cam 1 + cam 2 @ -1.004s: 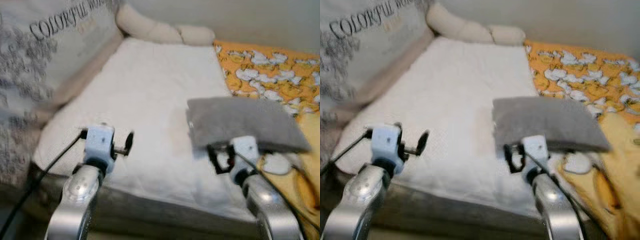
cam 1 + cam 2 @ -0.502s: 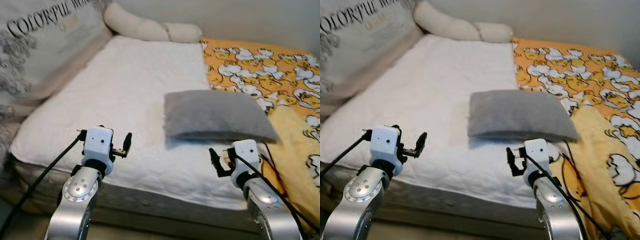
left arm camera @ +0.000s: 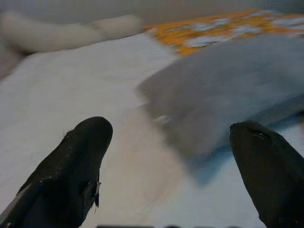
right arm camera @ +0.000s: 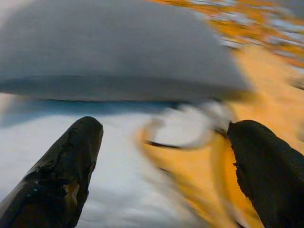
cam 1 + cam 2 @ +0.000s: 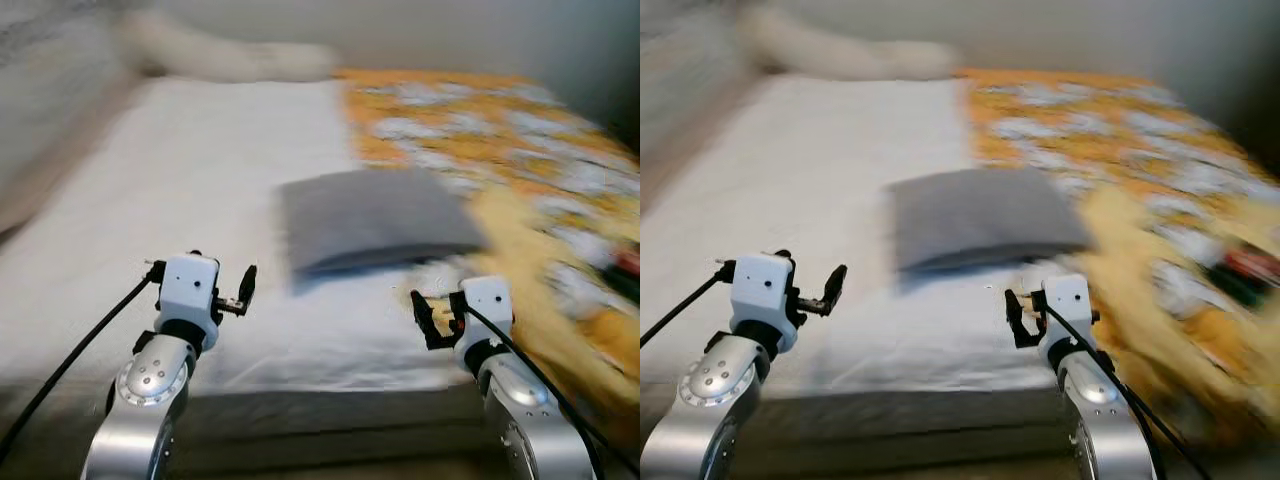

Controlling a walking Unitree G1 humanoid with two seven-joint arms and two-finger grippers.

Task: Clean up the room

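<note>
One bed [image 5: 150, 230] with a white mattress cover is filling most of the blurred head views, and one orange patterned blanket [image 5: 520, 160] is spreading over its right side, bunching into yellow folds near the front edge. One long cream bolster [image 5: 220, 60] is lying along the far end against the wall. One grey pillow [image 5: 375, 215] is resting flat near the middle of the bed, touching the blanket's edge. Two grippers are hovering at the near edge of the mattress: the left gripper [image 5: 245, 293] is sitting in front and to the left of the pillow, its fingers spread wide and gripping nothing, while the right gripper [image 5: 425, 320] is hanging just in front of the pillow's near right corner, likewise spread apart and empty.
</note>
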